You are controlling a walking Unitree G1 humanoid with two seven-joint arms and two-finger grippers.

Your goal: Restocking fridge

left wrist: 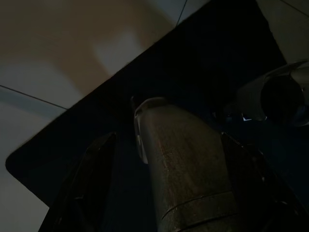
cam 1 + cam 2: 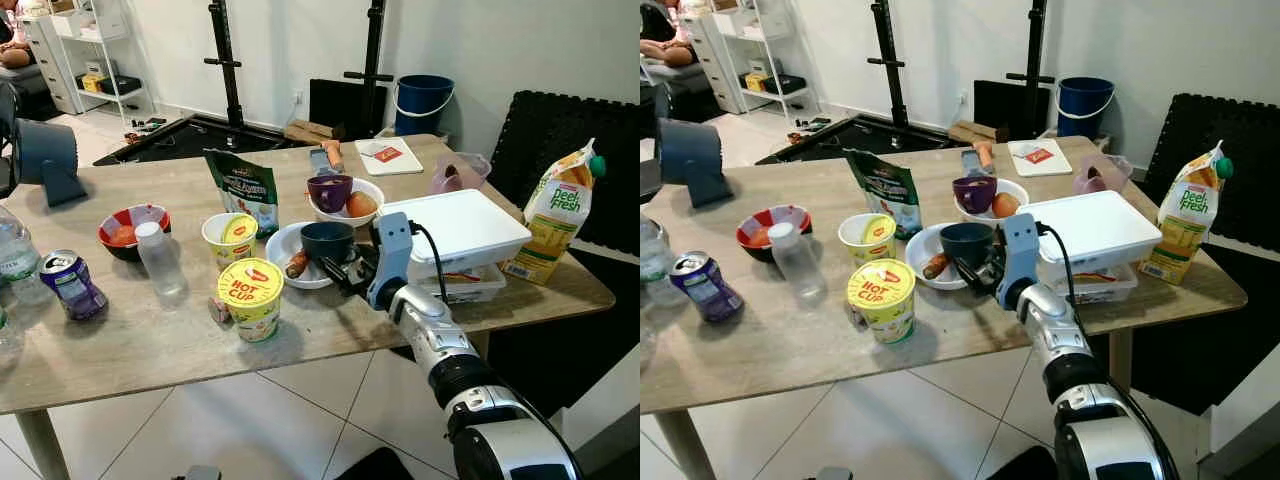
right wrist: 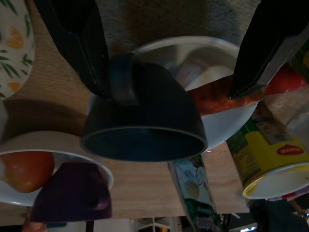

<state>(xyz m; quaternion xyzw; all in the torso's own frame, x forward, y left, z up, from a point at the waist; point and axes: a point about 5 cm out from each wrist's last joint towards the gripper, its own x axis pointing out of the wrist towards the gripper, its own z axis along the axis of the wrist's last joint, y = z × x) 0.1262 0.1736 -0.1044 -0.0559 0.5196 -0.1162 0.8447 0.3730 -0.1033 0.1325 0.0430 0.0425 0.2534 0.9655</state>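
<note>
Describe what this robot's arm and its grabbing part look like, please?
The right arm is a silver metal tube with black ring joints, widening to a rounded silver and black shoulder section. A pale blue block sits at the wrist, with a thin black cable looping from it. The right gripper ends in two long, flat black jaws. The left gripper looks equally dark.

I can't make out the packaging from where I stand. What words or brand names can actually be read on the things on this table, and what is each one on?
"HOT CUP": lid of the yellow cup noodle, front of the table.
"peel fresh": juice carton at the table's right end.
Green pouch: print too small to read.
Second noodle cup: red logo on the lid, blurred.
Purple can: label unreadable.
White card at the back: red mark, illegible.
</note>
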